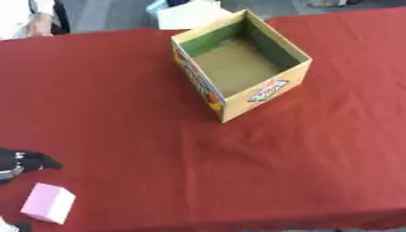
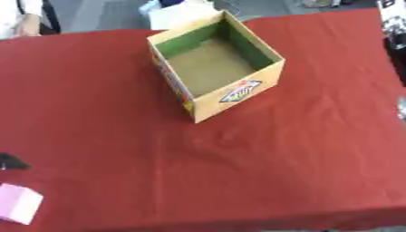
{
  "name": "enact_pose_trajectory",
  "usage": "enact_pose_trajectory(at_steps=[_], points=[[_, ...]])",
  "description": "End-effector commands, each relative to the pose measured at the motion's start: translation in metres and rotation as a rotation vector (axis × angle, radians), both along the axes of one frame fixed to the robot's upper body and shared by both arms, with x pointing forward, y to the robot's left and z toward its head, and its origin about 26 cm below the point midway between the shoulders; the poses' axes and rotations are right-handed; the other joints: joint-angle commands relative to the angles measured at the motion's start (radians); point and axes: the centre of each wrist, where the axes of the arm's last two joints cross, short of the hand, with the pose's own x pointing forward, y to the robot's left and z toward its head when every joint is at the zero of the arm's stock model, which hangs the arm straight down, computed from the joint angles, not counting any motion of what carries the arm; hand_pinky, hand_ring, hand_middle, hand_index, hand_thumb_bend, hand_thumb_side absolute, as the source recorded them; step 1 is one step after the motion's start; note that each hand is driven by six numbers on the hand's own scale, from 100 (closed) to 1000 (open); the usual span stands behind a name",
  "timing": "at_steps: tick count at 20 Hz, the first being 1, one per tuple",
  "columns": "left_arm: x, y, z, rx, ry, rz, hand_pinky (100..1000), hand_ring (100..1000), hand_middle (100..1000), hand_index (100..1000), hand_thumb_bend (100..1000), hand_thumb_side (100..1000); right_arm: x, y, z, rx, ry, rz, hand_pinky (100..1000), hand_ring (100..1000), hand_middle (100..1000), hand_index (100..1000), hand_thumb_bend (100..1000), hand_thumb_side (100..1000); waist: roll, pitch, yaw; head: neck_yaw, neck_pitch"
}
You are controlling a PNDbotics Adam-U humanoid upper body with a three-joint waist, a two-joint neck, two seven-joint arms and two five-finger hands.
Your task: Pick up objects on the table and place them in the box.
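Observation:
An open cardboard box [image 1: 266,93] with a green inner wall and a printed label stands on the red cloth at centre back, turned at an angle, and nothing shows inside it. A pink block [image 1: 47,204] lies near the front left corner of the table. My left hand [image 1: 22,163], black, reaches in from the left edge just above the block with its fingers relaxed, holding nothing. A small gap of cloth separates it from the block. A dark and silver bit of my right hand [image 2: 401,108] shows at the right edge.
The red tablecloth [image 1: 238,172] has soft wrinkles in front of the box. The table's front edge runs along the bottom of the view. A white object [image 1: 186,13] sits beyond the far edge behind the box.

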Motion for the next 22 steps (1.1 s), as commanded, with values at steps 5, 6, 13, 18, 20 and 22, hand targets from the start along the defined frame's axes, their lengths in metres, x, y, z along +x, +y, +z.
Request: enact_pose_trajectory(at_steps=[5,6,13,18,20,22], points=[[0.0004,-0.0029,0.0060,0.030,0.022,-0.009,804,846,855,943,338,290,-0.0022,0.0002,0.0093,-0.007,-0.028,0.009,851,769,726,790,100,1000,-0.002,-0.008,-0.001,0.004,0.006],[0.0003,-0.0028,0.0058,0.031,0.024,-0.007,788,834,848,935,326,287,-0.0022,0.0002,0.0092,-0.007,-0.028,0.009,851,769,726,790,100,1000,-0.002,-0.008,0.000,0.004,0.006],[0.0008,-0.0025,0.0071,0.026,0.007,0.005,580,650,667,786,270,272,-0.0022,-0.0002,0.0094,-0.004,-0.030,0.007,851,769,725,791,100,1000,-0.003,-0.007,0.000,0.005,0.007],[0.0026,-0.0023,0.0113,0.000,-0.070,0.019,414,509,517,661,139,221,-0.0024,-0.0007,0.0089,-0.001,-0.030,0.004,852,769,725,790,100,1000,-0.002,-0.007,0.000,0.003,0.008],[0.0028,-0.0024,0.0118,-0.015,-0.091,0.023,369,476,484,626,100,208,-0.0024,-0.0007,0.0087,0.000,-0.029,0.004,852,769,725,790,100,1000,-0.001,-0.007,-0.001,0.003,0.008],[0.0031,-0.0027,0.0122,-0.027,-0.108,0.027,315,440,449,586,100,199,-0.0024,-0.0008,0.0086,0.000,-0.028,0.004,852,770,725,791,100,1000,-0.001,-0.007,-0.002,0.001,0.008]])
